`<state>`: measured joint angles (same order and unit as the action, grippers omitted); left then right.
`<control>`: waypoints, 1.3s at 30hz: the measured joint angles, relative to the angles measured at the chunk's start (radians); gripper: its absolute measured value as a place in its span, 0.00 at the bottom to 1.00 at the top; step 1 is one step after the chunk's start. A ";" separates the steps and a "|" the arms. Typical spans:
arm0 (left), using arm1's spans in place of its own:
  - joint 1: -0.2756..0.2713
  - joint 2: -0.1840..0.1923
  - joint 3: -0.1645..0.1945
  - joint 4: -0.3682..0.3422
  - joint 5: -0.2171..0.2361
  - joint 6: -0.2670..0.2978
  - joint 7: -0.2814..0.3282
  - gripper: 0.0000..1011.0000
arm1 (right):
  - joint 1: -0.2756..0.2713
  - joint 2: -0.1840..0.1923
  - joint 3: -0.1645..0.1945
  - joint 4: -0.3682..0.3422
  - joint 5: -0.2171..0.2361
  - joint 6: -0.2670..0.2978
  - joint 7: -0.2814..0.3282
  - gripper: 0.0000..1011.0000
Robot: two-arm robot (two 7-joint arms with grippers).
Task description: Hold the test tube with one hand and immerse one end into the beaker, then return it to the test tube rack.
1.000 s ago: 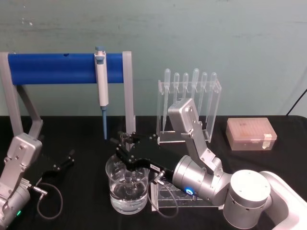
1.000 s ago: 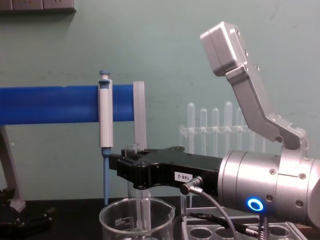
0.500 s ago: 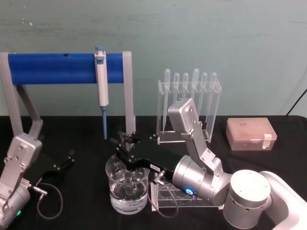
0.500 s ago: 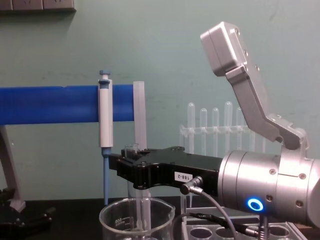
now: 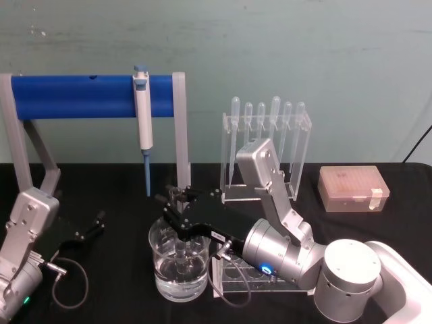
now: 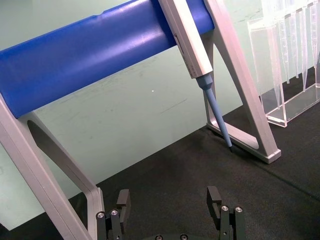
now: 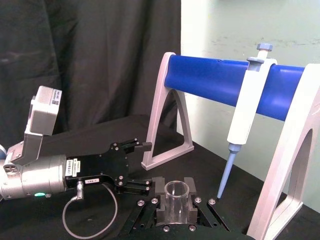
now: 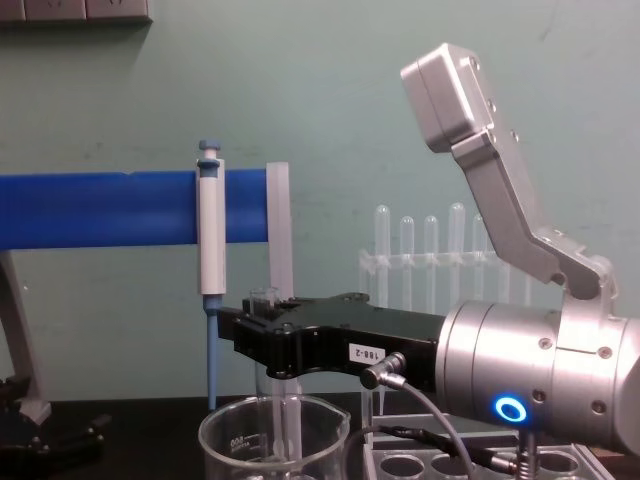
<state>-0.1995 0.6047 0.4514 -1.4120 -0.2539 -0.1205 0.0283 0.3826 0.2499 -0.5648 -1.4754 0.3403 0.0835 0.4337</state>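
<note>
Pinching the test tube near its rim, the right gripper held it upright with its lower end inside the beaker, the test tube rack close on the right for the return, while the left gripper sat spread apart at the near left

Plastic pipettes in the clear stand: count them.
6 pipettes, hanging side by side in the clear stand at the back; the right arm covers some lower ends, but every bulb shows.
</note>
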 joint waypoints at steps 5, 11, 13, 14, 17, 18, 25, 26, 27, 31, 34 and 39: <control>0.000 0.000 0.000 0.000 0.000 0.000 0.000 0.99 | 0.000 0.000 0.000 0.000 0.000 0.000 0.000 0.22; 0.000 0.000 0.000 0.000 0.000 0.000 0.000 0.99 | 0.000 0.000 0.000 0.000 0.000 0.000 0.000 0.22; 0.000 0.000 0.000 0.000 0.000 0.000 0.000 0.99 | 0.000 0.000 0.000 0.000 0.000 0.000 0.000 0.22; 0.000 0.000 0.000 0.000 0.000 0.000 0.000 0.99 | 0.000 0.000 0.000 0.000 0.000 0.000 0.000 0.22; 0.000 0.000 0.000 0.000 0.000 0.000 0.000 0.99 | 0.000 0.000 0.000 0.000 0.000 0.000 0.000 0.22; 0.000 0.000 0.000 0.000 0.000 0.000 0.000 0.99 | 0.000 0.000 0.000 0.000 0.000 0.000 0.000 0.22; 0.000 0.000 0.000 0.000 0.000 0.000 0.000 0.99 | 0.000 0.000 0.000 0.000 0.000 0.000 0.000 0.22; 0.000 0.000 0.000 0.000 0.000 0.000 0.000 0.99 | 0.000 0.000 0.000 0.000 0.000 0.000 0.000 0.22; 0.000 0.000 0.000 0.000 0.000 0.000 0.000 0.99 | 0.000 0.000 0.000 0.000 0.000 0.000 0.000 0.22; 0.000 0.000 0.000 0.000 0.000 0.000 0.000 0.99 | 0.000 0.000 0.000 0.000 0.000 0.000 0.000 0.22; 0.000 0.000 0.000 0.000 0.000 0.000 0.000 0.99 | 0.000 0.000 0.000 0.000 0.000 0.000 0.000 0.22; 0.000 0.000 0.000 0.000 0.000 0.000 0.000 0.99 | 0.000 0.000 0.000 0.000 0.000 0.000 0.000 0.22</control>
<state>-0.1995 0.6047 0.4514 -1.4120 -0.2539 -0.1205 0.0283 0.3826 0.2499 -0.5647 -1.4754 0.3403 0.0836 0.4337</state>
